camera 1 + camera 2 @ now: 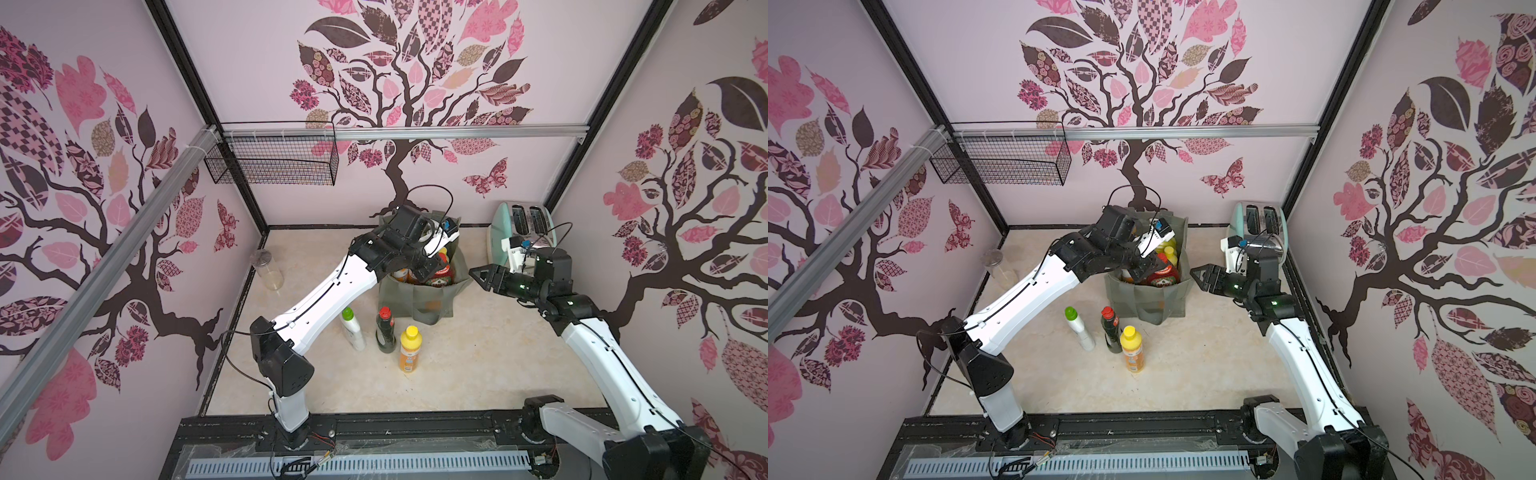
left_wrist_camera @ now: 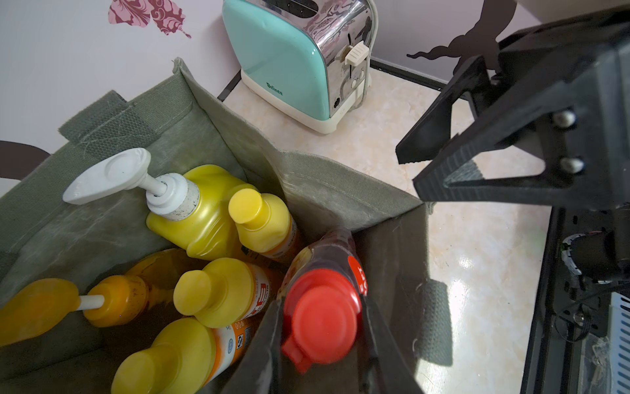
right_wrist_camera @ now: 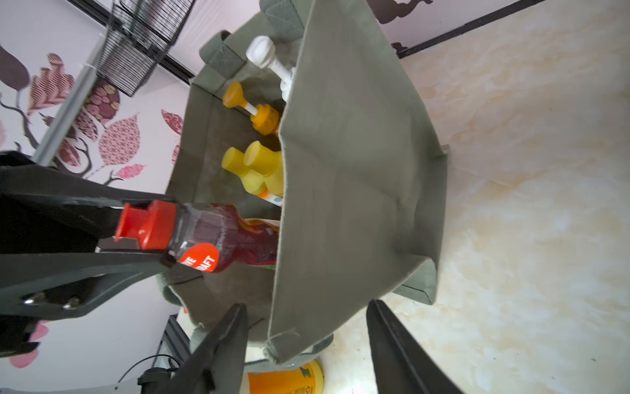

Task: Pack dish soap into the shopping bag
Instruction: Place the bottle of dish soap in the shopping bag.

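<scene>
Shopping bag stands open, five bottles upright inside. Your right gripper sits at its corner, jaws spread astride the rim, likely to steady the soft wall. Your left gripper pinches the red Fairy bottle by the neck, base dipped below the rim so it should go in upright. Three bottles stand in front, unpacked.

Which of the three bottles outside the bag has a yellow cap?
The orange bottle. The white bottle is green-capped, the dark bottle red-capped.

Red bottle in shopping bag
</scene>
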